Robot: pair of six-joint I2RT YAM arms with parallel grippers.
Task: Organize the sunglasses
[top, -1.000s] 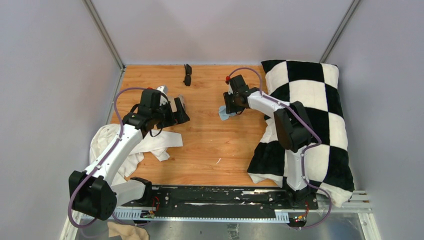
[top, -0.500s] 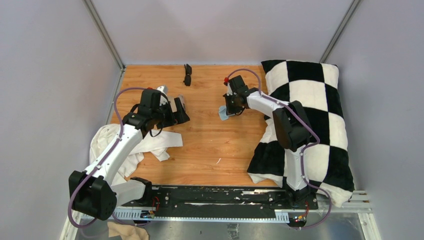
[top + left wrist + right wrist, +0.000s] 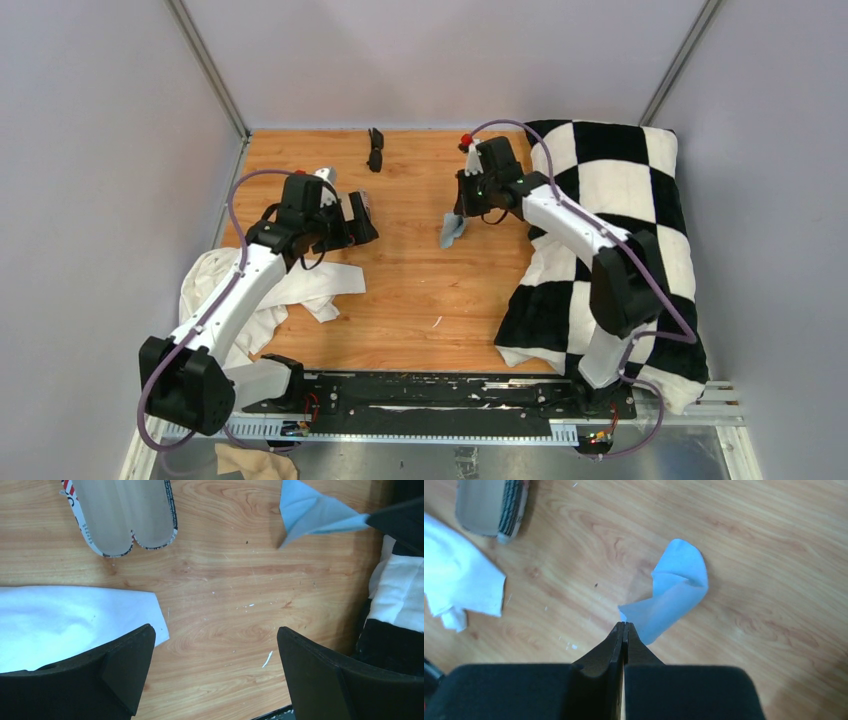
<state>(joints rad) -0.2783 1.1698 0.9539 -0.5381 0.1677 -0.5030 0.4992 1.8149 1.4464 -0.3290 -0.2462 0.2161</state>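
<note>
The black folded sunglasses (image 3: pixel 375 149) lie alone at the far edge of the wooden table, away from both grippers. My right gripper (image 3: pixel 463 205) (image 3: pixel 624 625) is shut on a corner of the light-blue cloth (image 3: pixel 452 230) (image 3: pixel 676 597), which hangs lifted and curled above the wood. My left gripper (image 3: pixel 362 222) (image 3: pixel 215 635) stands wide open over bare wood, with nothing between its fingers. The open tan-grey case (image 3: pixel 361 205) (image 3: pixel 125 515) with its striped edge lies just beyond the left gripper's fingertips. The sunglasses show in neither wrist view.
A black-and-white checkered pillow (image 3: pixel 620 230) (image 3: pixel 400 590) fills the right side of the table. A crumpled white cloth (image 3: pixel 290 285) (image 3: pixel 65 620) (image 3: pixel 459 585) lies under the left arm. Grey walls close in the back and sides.
My right gripper has closed on the blue cloth and risen towards the back right, pulling the cloth up off the table. The left arm has barely moved.
</note>
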